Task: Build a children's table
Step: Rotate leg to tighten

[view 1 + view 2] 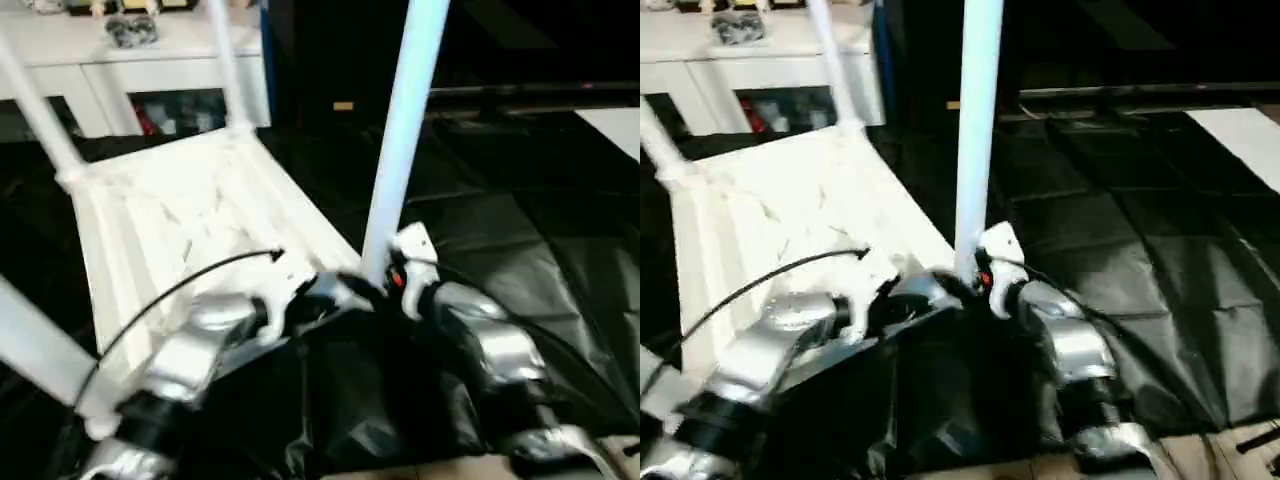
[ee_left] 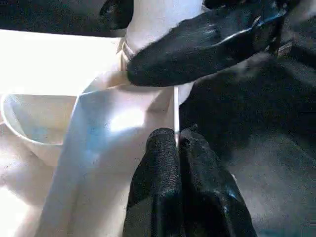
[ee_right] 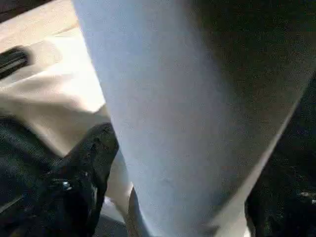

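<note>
The children's table lies upside down on a black sheet, its ribbed white top (image 1: pixel 170 220) tilted toward me. A tall white leg (image 1: pixel 405 130) stands in the near corner socket, and other legs (image 1: pixel 40 110) (image 1: pixel 225 60) rise from the far corners. My left gripper (image 2: pixel 176 136) is shut on the thin rim of the top, right beside that socket. My right gripper (image 1: pixel 385 275) is open around the base of the tall leg (image 3: pixel 187 113). One of its fingers (image 2: pixel 197 44) lies across the leg's foot.
A white cabinet (image 1: pixel 120 60) with small items on top stands behind the table at the back left. The black sheet (image 1: pixel 520 230) covers the floor to the right, with a white panel (image 1: pixel 620 125) at its far right edge. A black cable (image 1: pixel 180 285) arcs over my left forearm.
</note>
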{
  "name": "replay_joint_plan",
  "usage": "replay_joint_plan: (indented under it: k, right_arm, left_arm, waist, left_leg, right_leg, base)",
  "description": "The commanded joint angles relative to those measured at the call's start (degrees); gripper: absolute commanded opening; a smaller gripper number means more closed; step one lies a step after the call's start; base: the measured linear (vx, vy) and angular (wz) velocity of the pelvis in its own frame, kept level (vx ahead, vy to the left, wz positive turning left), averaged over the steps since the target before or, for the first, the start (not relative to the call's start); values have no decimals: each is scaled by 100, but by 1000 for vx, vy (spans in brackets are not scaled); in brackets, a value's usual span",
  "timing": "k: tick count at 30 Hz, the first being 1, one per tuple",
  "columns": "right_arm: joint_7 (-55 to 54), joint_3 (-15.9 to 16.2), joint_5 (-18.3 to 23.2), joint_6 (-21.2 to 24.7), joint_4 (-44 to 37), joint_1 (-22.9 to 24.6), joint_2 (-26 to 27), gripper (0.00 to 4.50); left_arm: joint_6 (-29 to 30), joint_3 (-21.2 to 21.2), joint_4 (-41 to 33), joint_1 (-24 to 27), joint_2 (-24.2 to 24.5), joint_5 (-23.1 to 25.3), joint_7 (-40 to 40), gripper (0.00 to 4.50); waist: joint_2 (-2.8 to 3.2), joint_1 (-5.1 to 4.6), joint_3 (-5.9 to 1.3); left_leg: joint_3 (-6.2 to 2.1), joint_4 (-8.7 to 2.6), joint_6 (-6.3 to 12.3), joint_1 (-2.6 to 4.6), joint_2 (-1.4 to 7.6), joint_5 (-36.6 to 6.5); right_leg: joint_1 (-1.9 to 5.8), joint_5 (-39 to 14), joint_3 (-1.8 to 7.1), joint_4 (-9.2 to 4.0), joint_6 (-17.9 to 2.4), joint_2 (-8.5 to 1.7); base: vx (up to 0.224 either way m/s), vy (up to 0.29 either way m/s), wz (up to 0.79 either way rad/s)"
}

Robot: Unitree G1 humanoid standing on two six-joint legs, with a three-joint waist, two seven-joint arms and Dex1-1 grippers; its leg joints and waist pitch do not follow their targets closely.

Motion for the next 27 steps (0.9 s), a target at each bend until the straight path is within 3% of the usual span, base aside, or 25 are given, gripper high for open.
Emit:
replay_joint_plan:
  k: [1, 6, 11, 12, 27]
  right_arm:
    - [653, 429, 171, 134, -233, 70, -40, 372]
    - [1736, 766, 229, 193, -610, 234, -670, 372]
    - [2230, 907, 326, 293, -753, 305, -949, 372]
    - [2357, 944, 374, 297, -785, 309, -1003, 345]
    - [2644, 1108, 464, 432, -991, 456, -1058, 248]
  left_arm:
    - [-310, -171, -406, -90, -79, -401, -469, 0]
    - [-309, -174, -446, -42, 261, -462, -897, 0]
    - [-312, -210, -476, -6, 441, -511, -1111, 0]
    - [-291, -214, -509, 10, 491, -540, -1207, 0]
    - [-236, -266, -590, 48, 595, -619, -1377, 0]
  waist:
    - [-33, 25, -338]
    - [-49, 115, -319]
    - [-58, 188, -310]
    - [-61, 200, -309]
    - [-67, 228, -321]
  left_leg:
    - [-137, -427, 442, 104, 303, -1232]
    - [-123, -442, 325, 155, 320, -1442]
    - [-131, -456, 254, 155, 327, -1499]
    - [-131, -458, 223, 154, 323, -1488]
    - [-135, -454, 227, 139, 322, -1318]
  right_leg:
    - [231, -808, 134, -412, -1500, -217]
    - [198, -1082, 150, -432, -1450, -212]
    - [196, -1305, 159, -441, -1385, -232]
    - [192, -1324, 162, -443, -1375, -231]
    - [206, -1219, 154, -417, -1374, -233]
  base:
    - [0, 0, 0]
    - [0, 0, 0]
    - [0, 0, 0]
    - [0, 0, 0]
    - [0, 0, 0]
